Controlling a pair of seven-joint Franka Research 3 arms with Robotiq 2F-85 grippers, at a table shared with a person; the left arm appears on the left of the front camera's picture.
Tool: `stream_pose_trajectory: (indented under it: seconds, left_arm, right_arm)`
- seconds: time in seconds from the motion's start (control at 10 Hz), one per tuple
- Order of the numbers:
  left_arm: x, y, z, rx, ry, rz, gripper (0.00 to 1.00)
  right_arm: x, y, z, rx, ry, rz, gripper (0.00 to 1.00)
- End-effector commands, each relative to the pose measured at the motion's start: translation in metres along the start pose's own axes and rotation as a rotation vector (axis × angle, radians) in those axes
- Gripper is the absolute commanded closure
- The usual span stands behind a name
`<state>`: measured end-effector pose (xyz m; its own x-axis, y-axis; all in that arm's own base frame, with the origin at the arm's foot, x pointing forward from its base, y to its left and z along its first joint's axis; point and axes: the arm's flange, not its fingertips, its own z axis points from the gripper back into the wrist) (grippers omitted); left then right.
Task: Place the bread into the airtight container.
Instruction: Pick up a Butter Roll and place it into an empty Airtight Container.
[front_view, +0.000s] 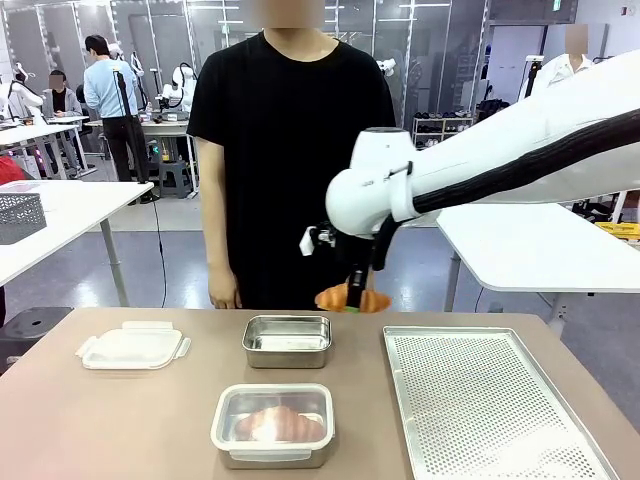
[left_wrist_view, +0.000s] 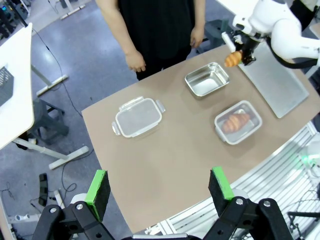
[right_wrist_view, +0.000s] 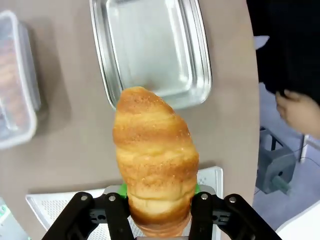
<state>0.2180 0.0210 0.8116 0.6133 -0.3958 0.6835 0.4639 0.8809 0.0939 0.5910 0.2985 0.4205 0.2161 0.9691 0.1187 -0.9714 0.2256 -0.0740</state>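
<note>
1. Lid (front_view: 133, 346) is sitting at the table's (front_view: 120, 420) left.
2. Empty container (front_view: 288, 358) is sitting mid-table, and the nearer container (front_view: 222, 430) in front is holding a croissant (front_view: 280, 424).
3. Perforated tray (front_view: 480, 410) is lying right.
4. Second croissant (front_view: 352, 298) is hanging above the far edge.

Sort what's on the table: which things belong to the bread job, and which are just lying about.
Job in hand: croissant, held in the right jaws; open, empty steel container; loose clear lid, probably its cover.
Lying about: closed container with a croissant already inside; perforated tray.
</note>
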Motion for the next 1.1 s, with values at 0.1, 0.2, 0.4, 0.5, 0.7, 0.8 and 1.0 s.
stream_pose_trajectory:
  seconds: [0.1, 0.2, 0.4, 0.5, 0.7, 0.8, 1.0]
  left_arm:
    - [0.001, 0.0, 0.001, 0.002, 0.0, -0.001, 0.0]
    - [0.001, 0.0, 0.001, 0.002, 0.0, -0.001, 0.0]
    - [0.001, 0.0, 0.001, 0.002, 0.0, -0.001, 0.0]
    - [0.001, 0.0, 0.001, 0.002, 0.0, -0.001, 0.0]
    - [0.001, 0.0, 0.001, 0.002, 0.0, -0.001, 0.0]
    - [0.001, 0.0, 0.001, 0.002, 0.0, -0.001, 0.0]
    - [0.001, 0.0, 0.001, 0.002, 0.0, -0.001, 0.0]
  right_arm:
    - [0.054, -0.002, -0.012, -0.002, 0.053, -0.019, 0.59]
    - [0.072, -0.001, -0.019, -0.003, 0.07, -0.009, 0.59]
    - [0.097, 0.0, -0.035, 0.009, 0.094, 0.003, 0.59]
    - [0.104, -0.001, -0.043, 0.02, 0.103, 0.013, 0.59]
    - [0.122, -0.006, -0.056, 0.042, 0.086, -0.006, 0.59]
    - [0.13, -0.005, -0.062, 0.038, 0.073, -0.005, 0.59]
    - [0.13, -0.01, -0.076, 0.087, 0.067, -0.015, 0.59]
